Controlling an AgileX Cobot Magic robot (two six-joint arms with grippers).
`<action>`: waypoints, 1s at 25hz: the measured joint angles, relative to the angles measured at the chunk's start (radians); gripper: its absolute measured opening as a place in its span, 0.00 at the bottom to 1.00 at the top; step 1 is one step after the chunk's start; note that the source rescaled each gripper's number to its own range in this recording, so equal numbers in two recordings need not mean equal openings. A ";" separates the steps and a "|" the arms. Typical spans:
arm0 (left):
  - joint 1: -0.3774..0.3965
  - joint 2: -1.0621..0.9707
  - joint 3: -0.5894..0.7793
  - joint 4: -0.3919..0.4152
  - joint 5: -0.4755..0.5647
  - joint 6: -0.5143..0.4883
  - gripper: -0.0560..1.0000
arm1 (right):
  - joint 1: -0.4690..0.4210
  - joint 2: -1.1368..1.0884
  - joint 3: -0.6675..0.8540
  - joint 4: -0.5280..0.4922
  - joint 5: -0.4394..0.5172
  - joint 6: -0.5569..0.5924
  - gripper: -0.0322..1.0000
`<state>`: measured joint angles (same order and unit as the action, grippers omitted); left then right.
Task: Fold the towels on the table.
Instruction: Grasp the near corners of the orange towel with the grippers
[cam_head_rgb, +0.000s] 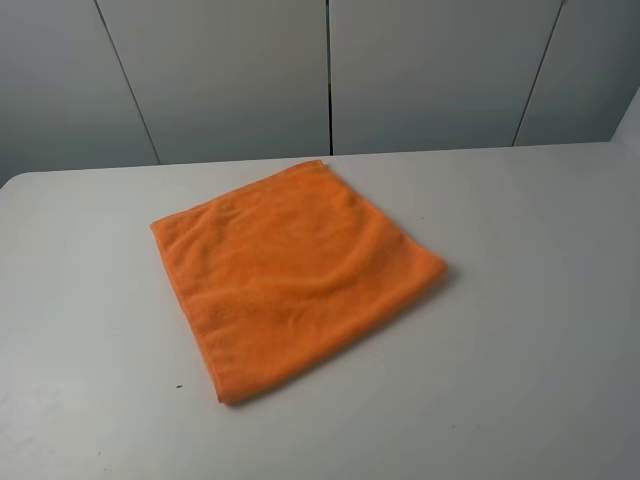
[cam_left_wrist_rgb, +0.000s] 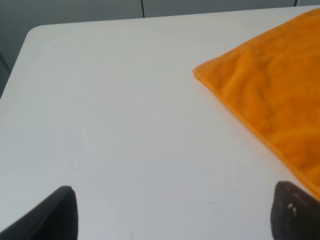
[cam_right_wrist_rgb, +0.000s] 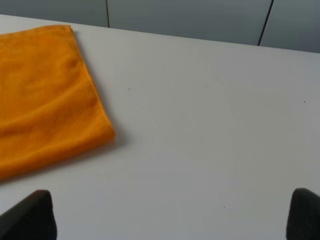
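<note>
Grey wall panels stand behind the white table, whose matte top fills most of the high view. On the left side, the left gripper hangs over bare tabletop. Its two dark fingertips are spread wide with nothing between them. The nearest corner of the cloth lies close ahead of it, toward the middle, clear of both tips.

The orange microfibre cloth lies flat around the middle of the table. It is turned so that one corner points at the near edge and another at the wall, and soft ripples cross its surface.

On the right side, the right gripper also hangs over bare tabletop, its fingertips wide apart and empty. The cloth's right-hand corner lies near it without touching.
</note>
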<state>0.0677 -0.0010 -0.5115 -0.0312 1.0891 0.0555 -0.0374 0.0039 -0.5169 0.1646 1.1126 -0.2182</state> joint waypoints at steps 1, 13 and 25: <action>0.000 0.000 0.000 0.000 0.000 0.000 1.00 | 0.000 0.000 0.000 0.000 0.000 0.000 1.00; 0.000 0.000 0.000 0.000 0.000 0.000 1.00 | 0.000 0.000 0.000 0.000 0.000 0.000 1.00; 0.000 0.000 0.000 0.000 0.000 0.000 1.00 | 0.000 0.000 0.000 0.000 0.000 0.000 1.00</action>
<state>0.0677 -0.0010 -0.5115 -0.0312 1.0891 0.0555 -0.0374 0.0039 -0.5169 0.1646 1.1126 -0.2182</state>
